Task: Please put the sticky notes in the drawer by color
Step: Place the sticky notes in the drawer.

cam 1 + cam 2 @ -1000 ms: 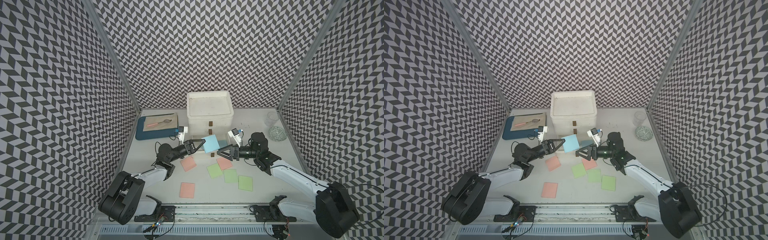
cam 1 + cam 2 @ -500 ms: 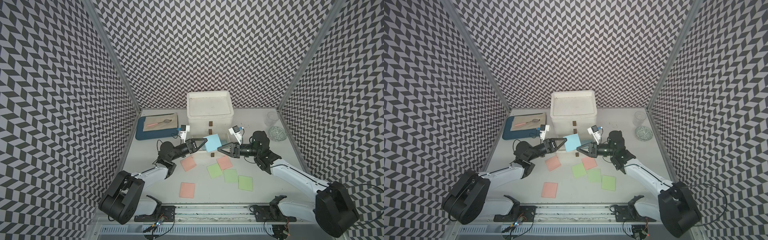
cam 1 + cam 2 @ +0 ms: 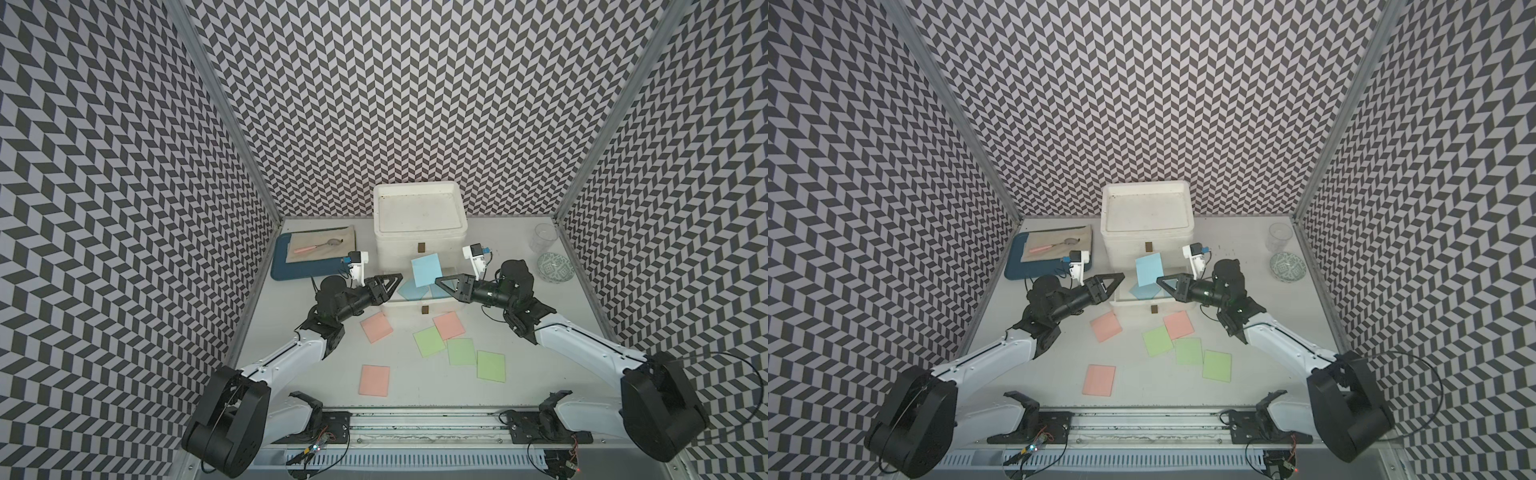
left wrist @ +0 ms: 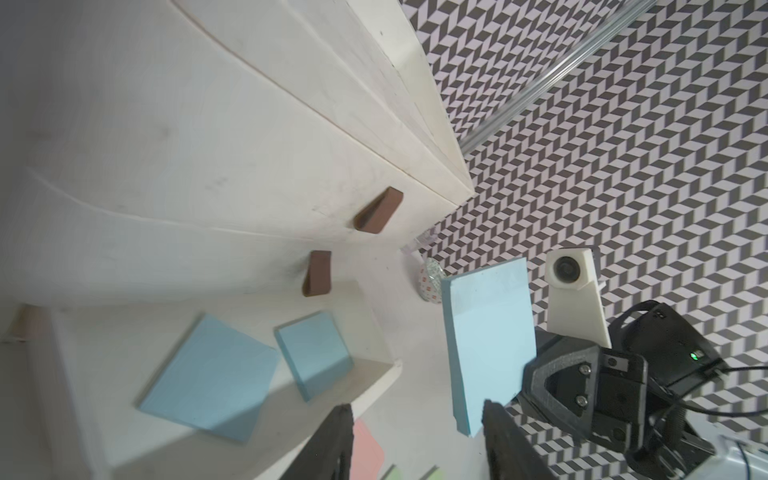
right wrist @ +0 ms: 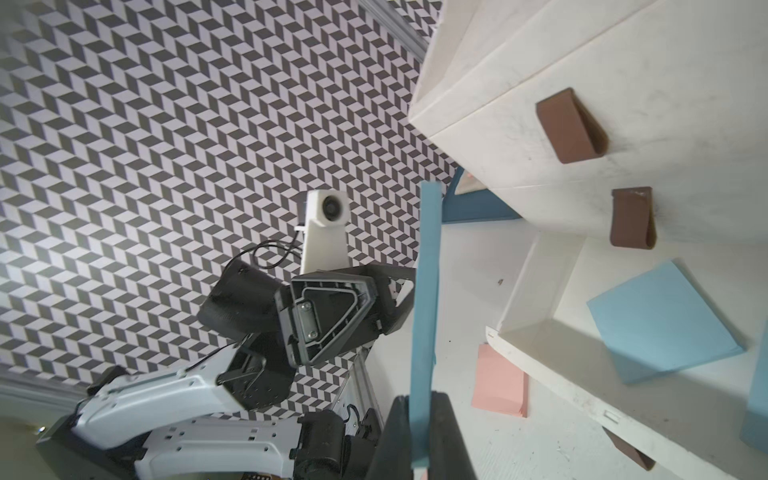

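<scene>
- My right claw (image 3: pixel 439 284) is clamped on the lower edge of a light blue sticky note (image 3: pixel 426 269). The right wrist view shows the sheet edge-on, pinched from both sides.
- The note stands nearly upright over the pulled-out bottom drawer (image 3: pixel 415 309), with its free edge toward 12 o'clock.
- My left claw (image 3: pixel 392 281) stands parted at 9 o'clock of the note. One fingertip is just beside the sheet's lower corner and the other is well clear.
- Two more blue notes (image 4: pixel 212 374) (image 4: pixel 316 357) lie flat inside the open drawer, with bare floor toward its front wall.
- The white drawer unit (image 3: pixel 417 189) sits at 12 o'clock of the table (image 3: pixel 540 374), against the back wall. Its upper two drawers are shut.
- Of the three pink notes, one (image 3: pixel 376 327) lies at 7 o'clock of the drawer front. One (image 3: pixel 449 325) at 5 o'clock meets a green corner, and one (image 3: pixel 375 380) lies alone nearer 6 o'clock.
- Three green notes (image 3: pixel 429 341) (image 3: pixel 461 351) (image 3: pixel 491 366) run in a chain toward 5 o'clock, edges meeting.
- A blue tray (image 3: pixel 282 266) lies at 10 o'clock. A glass (image 3: pixel 544 237) and a patterned bowl (image 3: pixel 555 268) stand at 2 o'clock, apart from both arms.
</scene>
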Controlling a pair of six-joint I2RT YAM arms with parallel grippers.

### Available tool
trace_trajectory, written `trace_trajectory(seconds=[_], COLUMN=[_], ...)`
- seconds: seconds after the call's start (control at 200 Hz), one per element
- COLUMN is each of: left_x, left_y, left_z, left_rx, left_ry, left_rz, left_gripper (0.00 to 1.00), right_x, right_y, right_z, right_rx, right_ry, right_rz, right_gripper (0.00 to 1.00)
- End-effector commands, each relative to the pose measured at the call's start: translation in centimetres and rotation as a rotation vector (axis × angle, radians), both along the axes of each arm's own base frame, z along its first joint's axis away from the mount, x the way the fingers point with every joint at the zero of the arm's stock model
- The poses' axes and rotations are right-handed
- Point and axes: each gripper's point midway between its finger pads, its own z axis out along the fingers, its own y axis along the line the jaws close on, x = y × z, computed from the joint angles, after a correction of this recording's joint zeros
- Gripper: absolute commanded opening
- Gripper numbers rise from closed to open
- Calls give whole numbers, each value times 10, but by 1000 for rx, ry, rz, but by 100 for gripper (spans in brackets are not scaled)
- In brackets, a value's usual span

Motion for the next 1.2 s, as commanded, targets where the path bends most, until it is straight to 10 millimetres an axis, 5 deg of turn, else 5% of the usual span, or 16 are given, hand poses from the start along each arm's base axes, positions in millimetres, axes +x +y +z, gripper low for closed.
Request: trace_trajectory(seconds=[0.0, 0.24, 0.456, 0.826, 0.946, 1.032, 1.197], left_x=[5, 0, -2, -2, -1, -2, -1], left_y=[22, 32, 33, 34, 35, 35, 36], left_z=[-29, -31, -31, -34, -36, -37, -41], left_rx=[169, 243, 241, 246, 252, 253, 264], left_ry=[-25, -83, -92, -91, -86, -88, -82], left_rz=[110, 144, 148, 151, 157, 154, 160], left_gripper=[54, 54, 54, 54, 54, 54, 54], right_x=[20, 20, 30, 41, 43, 44, 48], right_y=[11, 55, 56, 66, 64, 62, 38], right_z=[12, -14, -55, -96, -104, -102, -84], right_rx=[29, -33, -94, -151, -177, -189, -293], right_ry=[-60, -42, 15, 66, 69, 56, -27], right_rz=[-106, -110, -148, -142, -151, -161, -226], right_gripper=[8, 8, 8, 12, 21, 38, 56])
